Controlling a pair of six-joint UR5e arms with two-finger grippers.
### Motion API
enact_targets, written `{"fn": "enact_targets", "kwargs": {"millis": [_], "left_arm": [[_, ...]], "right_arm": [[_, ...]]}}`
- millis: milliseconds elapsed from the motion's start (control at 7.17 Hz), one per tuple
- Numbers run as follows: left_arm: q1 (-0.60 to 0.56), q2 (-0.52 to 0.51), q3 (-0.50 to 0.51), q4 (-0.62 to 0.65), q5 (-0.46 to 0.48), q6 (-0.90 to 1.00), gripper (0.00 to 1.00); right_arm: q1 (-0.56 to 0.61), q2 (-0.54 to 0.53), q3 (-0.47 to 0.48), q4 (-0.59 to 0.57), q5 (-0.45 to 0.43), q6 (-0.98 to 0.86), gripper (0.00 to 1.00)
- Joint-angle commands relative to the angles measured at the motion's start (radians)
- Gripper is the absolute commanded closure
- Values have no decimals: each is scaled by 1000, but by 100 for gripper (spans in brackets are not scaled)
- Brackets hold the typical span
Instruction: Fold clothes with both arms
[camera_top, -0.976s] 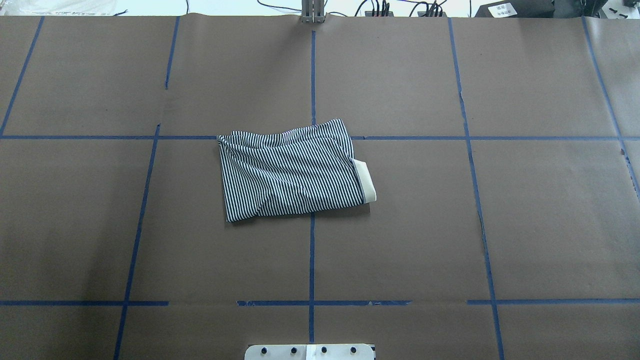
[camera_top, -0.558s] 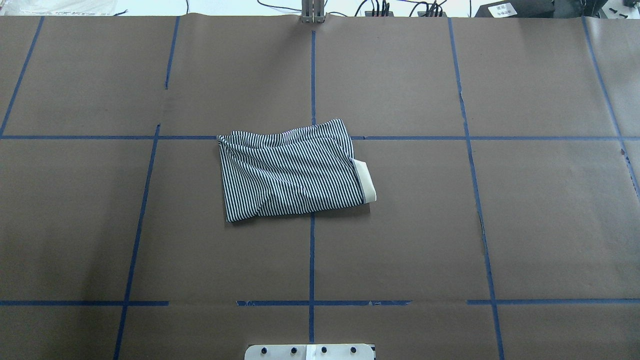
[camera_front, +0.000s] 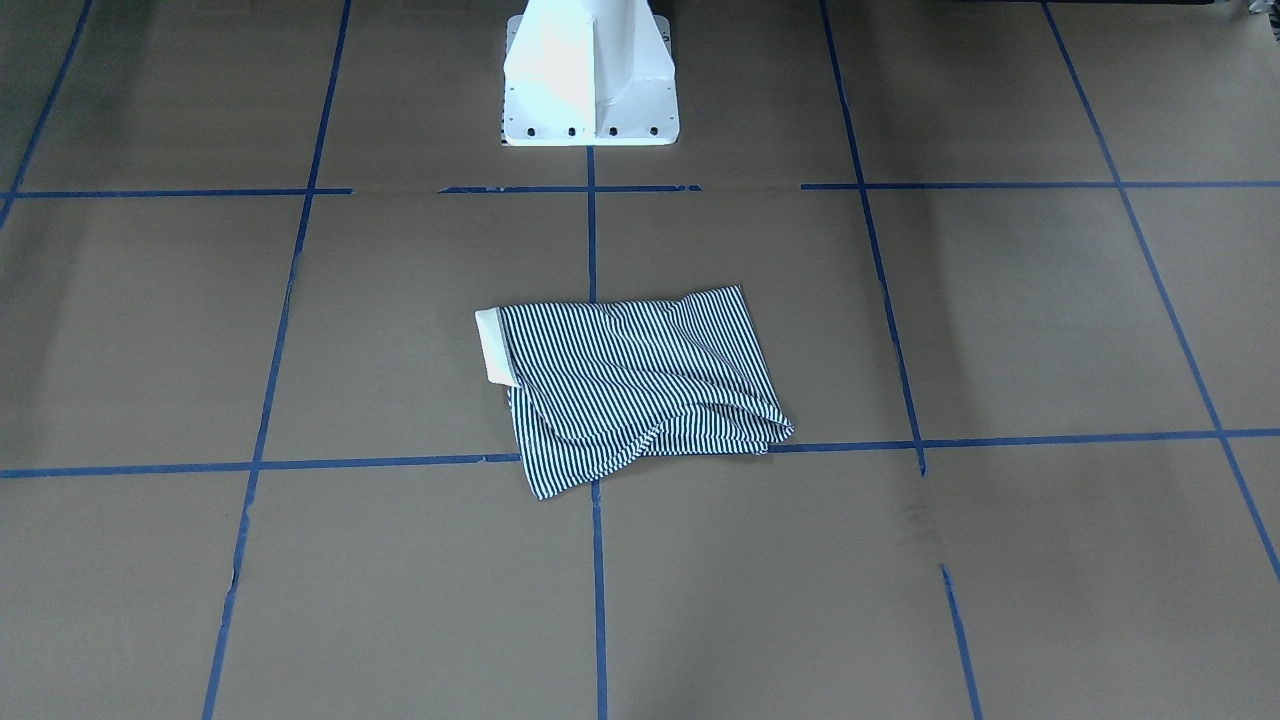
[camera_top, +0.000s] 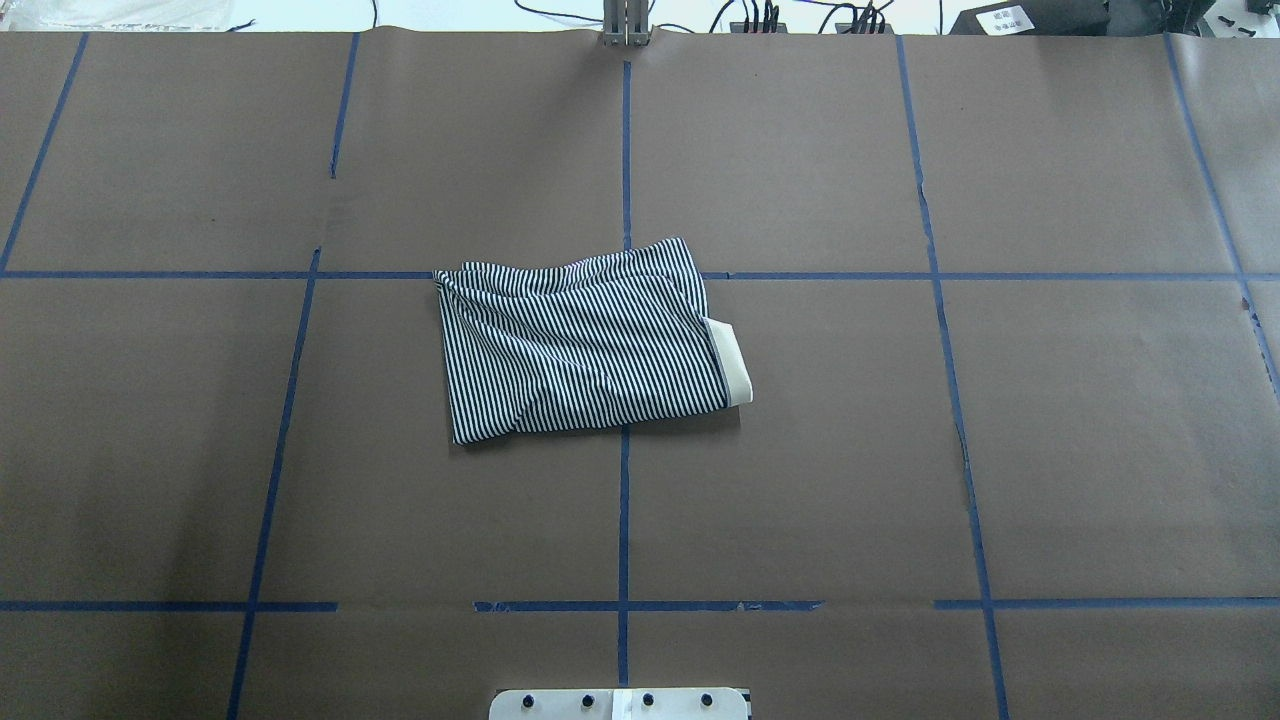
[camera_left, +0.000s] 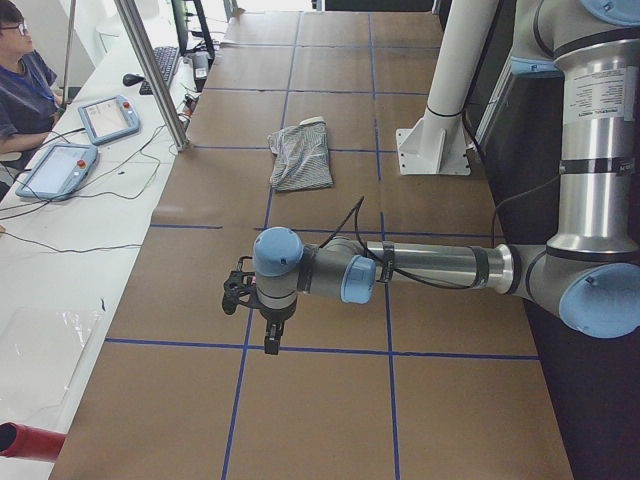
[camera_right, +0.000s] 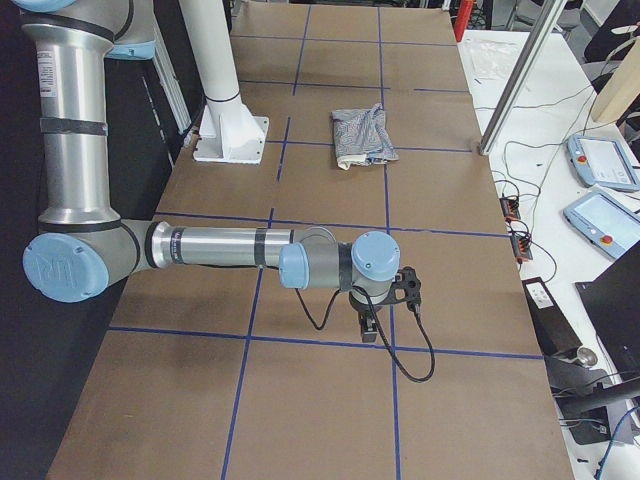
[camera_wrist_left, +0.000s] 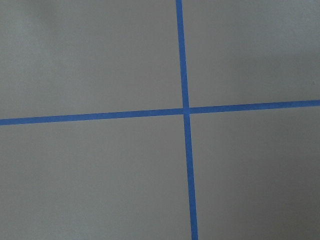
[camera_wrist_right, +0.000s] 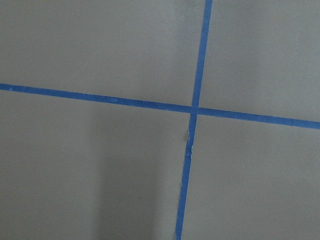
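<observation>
From the overhead view I get only the tabletop (camera_top: 1000, 450) and the one striped polo shirt (camera_top: 580, 345), folded into a rumpled rectangle near the middle, lying across the centre line of blue tape (camera_top: 624, 500) where a cross line meets it. Its cream collar (camera_top: 733, 365) pokes out on the robot's right side. Neither arm shows there, nor in the front-facing view, which adds the single white pedestal base (camera_front: 590, 70) beyond the shirt. The arms turn up only in the side views, two in all. The left arm (camera_left: 430, 265) is stretched out level over the tabletop's left end with its left claw (camera_left: 269, 340) pointing down. The right arm (camera_right: 220, 245) does the same at the other end with its right claw (camera_right: 368, 330) and a black cable (camera_right: 415, 350) looping below it. Both claws hang well apart from the shirt, and from these angles I cannot tell whether either is spread or pressed together. Each wrist camera gives me just brown paper and one tape crossing (camera_wrist_left: 185, 110), no fingers. Along the far side bench I count two tablets (camera_left: 108, 118), a keyboard (camera_left: 165, 65), a slanted metal post (camera_left: 150, 70) and one seated person (camera_left: 20, 80). None of this lies between the claws and the shirt
</observation>
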Motion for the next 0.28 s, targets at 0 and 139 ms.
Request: {"fn": "enact_targets", "kwargs": {"millis": [0, 139], "left_arm": [[0, -1, 0, -1, 0, 0, 0], [0, -1, 0, -1, 0, 0, 0]], "right_arm": [[0, 0, 1, 0, 0, 1, 0], [0, 0, 1, 0, 0, 1, 0]]}}
